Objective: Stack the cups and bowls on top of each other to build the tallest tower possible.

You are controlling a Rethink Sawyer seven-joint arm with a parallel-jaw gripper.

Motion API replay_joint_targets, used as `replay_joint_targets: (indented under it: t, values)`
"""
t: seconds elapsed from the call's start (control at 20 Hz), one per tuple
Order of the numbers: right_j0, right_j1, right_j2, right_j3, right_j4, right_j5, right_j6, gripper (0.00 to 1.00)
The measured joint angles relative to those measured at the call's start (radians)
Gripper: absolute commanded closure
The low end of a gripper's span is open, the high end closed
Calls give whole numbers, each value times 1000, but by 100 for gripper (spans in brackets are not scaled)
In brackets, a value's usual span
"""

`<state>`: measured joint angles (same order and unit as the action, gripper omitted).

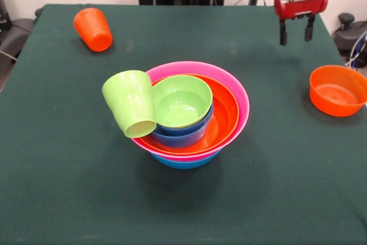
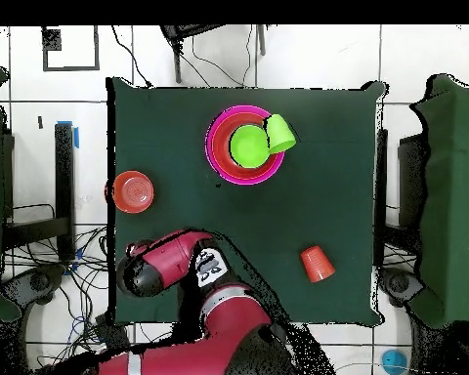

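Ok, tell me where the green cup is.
In the front view the green cup leans tilted on the left rim of the tower, beside the green bowl.

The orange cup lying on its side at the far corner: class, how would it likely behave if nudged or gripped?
The orange cup lies on its side, so a nudge would probably roll it, curving because it tapers. It looks like thin plastic, so likely light. Its ribs may give some grip, though glossy walls could slip.

1 cup leans on the tower — another cup (toppled) lies apart.
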<state>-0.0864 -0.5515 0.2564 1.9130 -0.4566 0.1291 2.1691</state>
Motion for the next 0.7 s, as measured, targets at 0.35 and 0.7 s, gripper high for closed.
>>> replay_joint_targets:
  t: [0.35,0.7]
  values:
    - [0,0,-29,-24,0,0,0,0]
    - [-4,0,-39,-39,0,-7,0,0]
